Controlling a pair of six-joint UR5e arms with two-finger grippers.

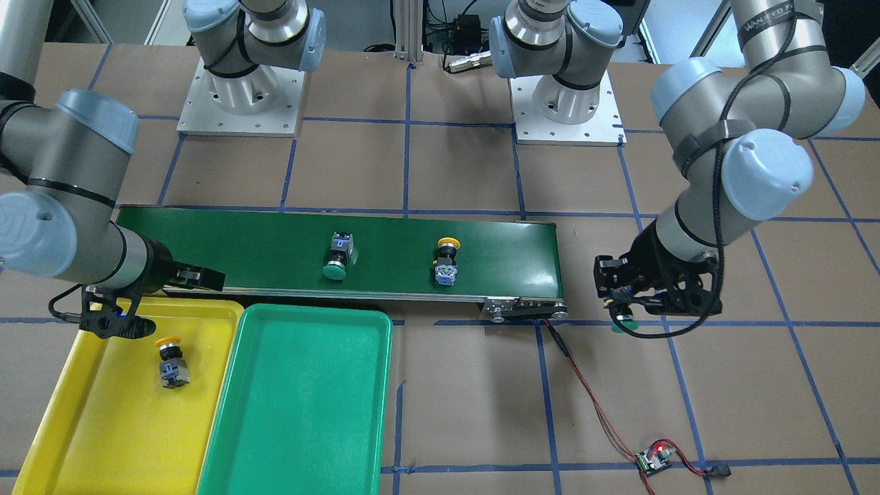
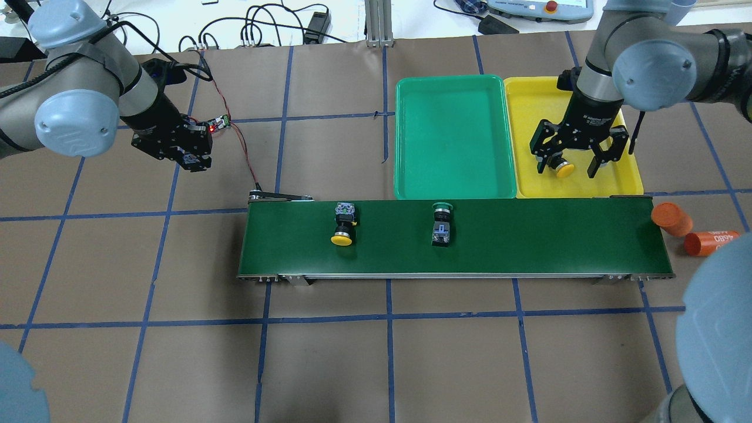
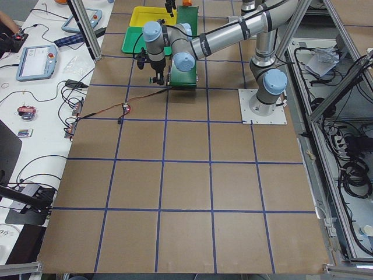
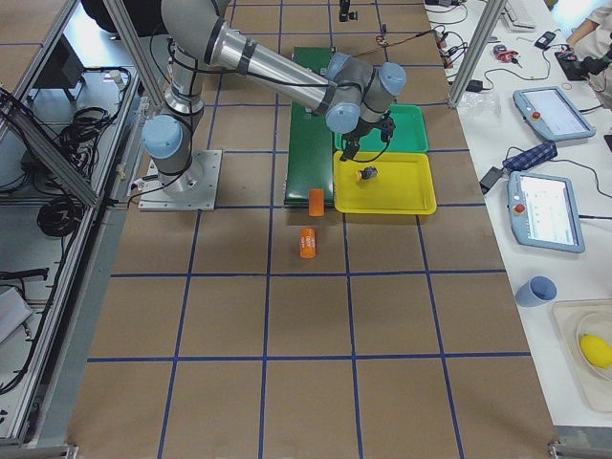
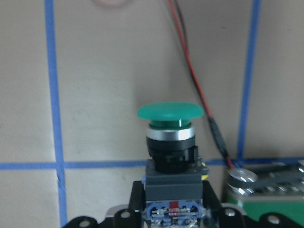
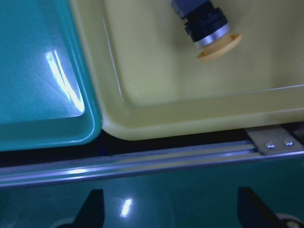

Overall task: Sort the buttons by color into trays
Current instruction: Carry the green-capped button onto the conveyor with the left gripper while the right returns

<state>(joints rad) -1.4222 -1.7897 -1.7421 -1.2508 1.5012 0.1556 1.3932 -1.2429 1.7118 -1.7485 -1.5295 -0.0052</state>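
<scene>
The left pincer (image 1: 622, 304) grips a green-capped button (image 5: 170, 142); the green tray (image 2: 449, 135) lies well apart, toward the robot's right. The right pincer (image 2: 574, 164) gapes over a yellow-capped button (image 2: 563, 170) in the yellow tray (image 2: 623, 183).

The left arm (image 1: 749, 89) and right arm (image 1: 75, 172) are gleaming silver-grey, pale blue caps bulging at every joint. A black braided cable (image 1: 719, 206) is running down the left one under black straps. The square white base plates (image 1: 206, 124) are showing screws. The left gripper (image 1: 622, 313) and right gripper (image 2: 567, 169) are looking matte black.
</scene>
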